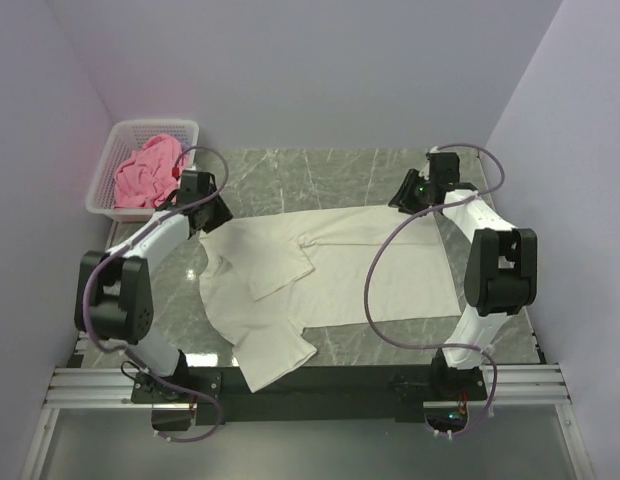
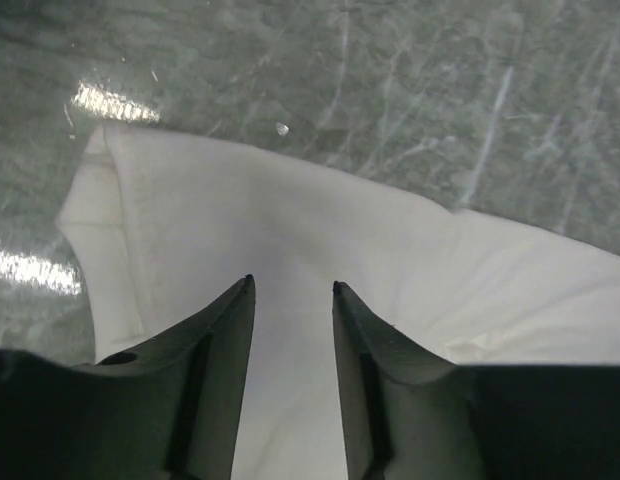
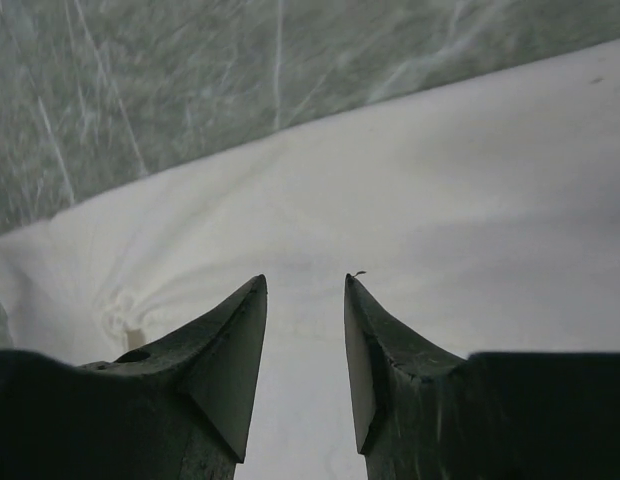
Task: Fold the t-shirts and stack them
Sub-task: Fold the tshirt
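A cream-white t-shirt [image 1: 350, 270] lies spread on the marble table, its far long edge folded over and one sleeve hanging toward the near edge. The pink t-shirt [image 1: 147, 172] is bunched in the white basket [image 1: 155, 124] at the far left. My left gripper [image 1: 212, 212] hovers over the white shirt's far left corner [image 2: 290, 230]. Its jaws [image 2: 292, 287] stand open, with only flat cloth showing between them. My right gripper [image 1: 405, 195] is over the shirt's far right edge [image 3: 390, 200]. It [image 3: 306, 280] is open too and holds nothing.
The marble tabletop [image 1: 320, 170] shows beyond the shirt. Purple walls close in on the left, back and right. A metal rail [image 1: 310, 385] with both arm bases runs along the near edge. The right arm's cable [image 1: 375, 290] loops over the shirt.
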`<state>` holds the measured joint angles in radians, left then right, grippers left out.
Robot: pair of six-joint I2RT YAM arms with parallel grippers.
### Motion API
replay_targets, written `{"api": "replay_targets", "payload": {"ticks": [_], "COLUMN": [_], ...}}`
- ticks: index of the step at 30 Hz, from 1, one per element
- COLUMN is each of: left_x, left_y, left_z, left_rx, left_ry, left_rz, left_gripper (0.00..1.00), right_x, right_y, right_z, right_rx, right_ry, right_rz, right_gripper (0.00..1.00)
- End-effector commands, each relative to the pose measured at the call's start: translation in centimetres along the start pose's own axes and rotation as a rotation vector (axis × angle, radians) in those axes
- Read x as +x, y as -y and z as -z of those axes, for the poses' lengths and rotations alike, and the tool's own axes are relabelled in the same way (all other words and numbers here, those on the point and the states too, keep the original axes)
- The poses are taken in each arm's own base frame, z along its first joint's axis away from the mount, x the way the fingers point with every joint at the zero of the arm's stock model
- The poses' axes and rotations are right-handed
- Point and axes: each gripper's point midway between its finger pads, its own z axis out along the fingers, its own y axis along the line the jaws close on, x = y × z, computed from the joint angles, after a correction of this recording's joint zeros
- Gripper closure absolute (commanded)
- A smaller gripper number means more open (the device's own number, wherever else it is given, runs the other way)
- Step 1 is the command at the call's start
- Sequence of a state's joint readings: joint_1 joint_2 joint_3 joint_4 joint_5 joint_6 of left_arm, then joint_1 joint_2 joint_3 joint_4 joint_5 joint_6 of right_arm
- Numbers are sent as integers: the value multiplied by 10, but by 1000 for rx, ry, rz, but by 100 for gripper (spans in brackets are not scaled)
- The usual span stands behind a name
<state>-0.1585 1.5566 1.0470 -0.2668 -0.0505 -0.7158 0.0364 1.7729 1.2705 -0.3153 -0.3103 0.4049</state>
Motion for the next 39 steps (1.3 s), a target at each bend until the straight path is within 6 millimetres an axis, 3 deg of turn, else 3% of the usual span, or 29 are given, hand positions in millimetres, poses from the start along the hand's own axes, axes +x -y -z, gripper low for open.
{"api": "replay_targets", "payload": {"ticks": [1, 2, 8, 17, 20, 29, 31, 34, 35, 36, 39], "left_x": [-26, -26, -11, 6, 2, -15, -21, -30, -43, -43, -61], "left_y": [2, 1, -21, -40, -38, -44, -37, -24, -13, -10, 7], "left_z": [-20, -25, -67, -107, -116, -140, -142, -133, -124, -119, -95], "left_rx": [-30, -39, -100, -135, -133, -155, -119, -71, -35, -24, 14], "left_ry": [42, 33, -50, -155, -162, -170, -163, -136, -100, -93, -34], "left_rz": [-56, -62, -56, -30, -32, -43, -46, -58, -61, -64, -78], "left_gripper": [59, 60, 62, 62, 61, 58, 54, 44, 42, 37, 27], "right_x": [-34, -35, -38, -38, -37, -52, -59, -73, -84, -88, -88], "right_y": [20, 35, 77, 138, 153, 160, 162, 153, 143, 140, 132], "right_z": [-2, -7, -31, -52, -56, -64, -63, -56, -43, -36, -13], "right_rx": [36, 57, 123, 285, 321, 331, 344, 307, 290, 289, 311], "right_ry": [63, 54, 20, -43, -55, -32, -8, 47, 89, 111, 164], "right_rz": [-111, -147, -285, -385, -402, -418, -406, -360, -344, -334, -315], "right_gripper": [56, 56, 57, 56, 57, 56, 56, 56, 56, 56, 56]}}
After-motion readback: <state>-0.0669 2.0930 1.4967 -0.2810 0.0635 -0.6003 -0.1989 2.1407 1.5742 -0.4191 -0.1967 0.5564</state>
